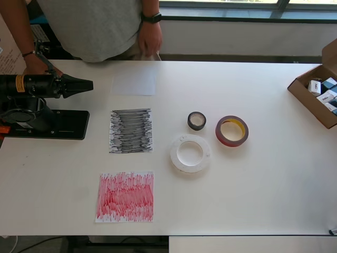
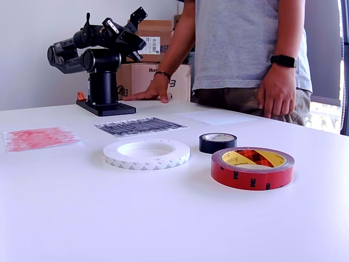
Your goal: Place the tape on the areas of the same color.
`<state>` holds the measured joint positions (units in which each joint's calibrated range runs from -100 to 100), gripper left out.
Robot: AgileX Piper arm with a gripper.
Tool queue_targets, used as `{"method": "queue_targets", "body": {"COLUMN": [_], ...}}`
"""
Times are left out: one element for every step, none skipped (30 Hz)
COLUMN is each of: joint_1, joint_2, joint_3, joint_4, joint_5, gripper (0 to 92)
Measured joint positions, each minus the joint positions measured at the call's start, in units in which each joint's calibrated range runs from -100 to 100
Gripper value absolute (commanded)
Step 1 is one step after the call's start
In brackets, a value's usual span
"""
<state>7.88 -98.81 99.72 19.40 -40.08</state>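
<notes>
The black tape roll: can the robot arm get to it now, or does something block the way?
Probably yes. The black tape roll lies flat in the open, apart from the red roll and white roll. Between it and the folded arm's claw lies only the flat black-scribbled sheet. Whether the arm stretches that far is uncertain.

person (image 1: 100, 26): head cropped | cardboard box (image 1: 316, 97): cut off (overhead's right edge)

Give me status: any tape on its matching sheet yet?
None placed. Black roll, red roll and white roll all lie on bare table, off the black sheet, red sheet and white sheet. The tool holds nothing, parked over its base. All three remain.
</notes>
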Motion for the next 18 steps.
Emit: {"method": "queue_targets", "body": {"joint_1": [0.0, 0.0, 0.0, 0.0, 0.0, 0.0, 0.0, 0.0, 0.0, 0.0, 0.0, 0.0, 0.0, 0.0, 0.0, 0.0, 0.0, 0.0], "joint_2": [0.0, 0.0, 0.0, 0.0, 0.0, 0.0, 0.0, 0.0, 0.0, 0.0, 0.0, 0.0, 0.0, 0.0, 0.0, 0.1, 0.4, 1.0], "joint_3": [0.0, 0.0, 0.0, 0.0, 0.0, 0.0, 0.0, 0.0, 0.0, 0.0, 0.0, 0.0, 0.0, -0.3, -0.9, -1.5, -2.2, -3.1], "joint_4": [0.0, 0.0, 0.0, 0.0, 0.0, 0.0, 0.0, 0.1, 0.8, 1.2, 1.3, 1.3, 1.3, 1.5, 1.6, 1.6, 1.6, 1.6], "joint_5": [0.0, 0.0, 0.0, 0.0, 0.0, 0.0, 0.0, 0.0, 0.0, 0.0, 0.0, 0.0, 0.0, 0.0, 0.0, 0.0, 0.0, 0.0], "gripper": [0.2, 0.2, 0.2, 0.2, 0.2, 0.2, 0.2, 0.2, 0.2, 0.2, 0.2, 0.3, 0.4, 0.5, 0.5, 0.5, 0.6, 0.6]}}
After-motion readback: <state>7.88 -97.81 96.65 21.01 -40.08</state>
